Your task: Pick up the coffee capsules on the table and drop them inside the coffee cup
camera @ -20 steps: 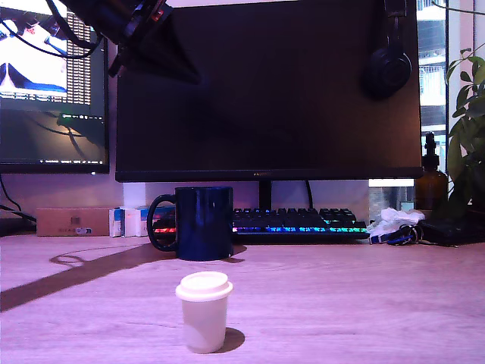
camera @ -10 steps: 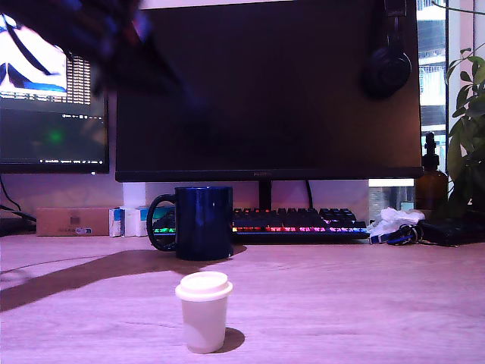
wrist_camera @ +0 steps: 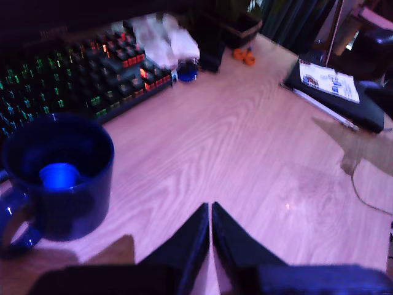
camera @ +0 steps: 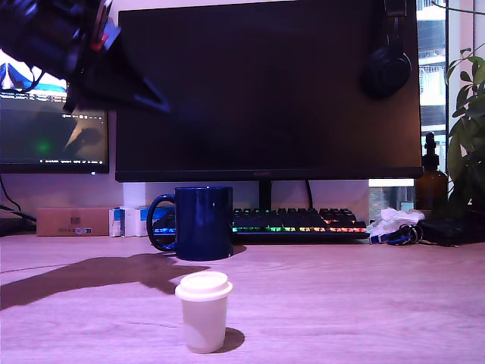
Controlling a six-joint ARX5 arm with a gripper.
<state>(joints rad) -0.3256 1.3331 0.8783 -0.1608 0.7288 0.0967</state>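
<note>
The dark navy coffee cup [camera: 201,222] stands upright on the wooden desk in front of the keyboard, handle toward the exterior view's left. A cream-white coffee capsule [camera: 203,311] stands on the desk nearer the camera, apart from the cup. In the wrist view the cup [wrist_camera: 92,203] holds a bright blue capsule [wrist_camera: 59,176] at its bottom. My gripper [camera: 161,104] hangs high at the exterior view's upper left, well above both. The wrist view shows my gripper [wrist_camera: 210,209] shut, fingers together with nothing between them. The cream capsule is out of the wrist view.
A backlit keyboard [camera: 299,222] lies behind the cup under a large dark monitor [camera: 265,91]. A brown bottle [camera: 430,182], a plant [camera: 470,114] and keys with crumpled plastic [camera: 394,226] sit at the exterior view's right. A cardboard box [camera: 72,221] is at its left.
My arm has swung toward the exterior view's left and a little lower, and its shadow on the desk has shifted. The cup and the cream capsule have not moved.
</note>
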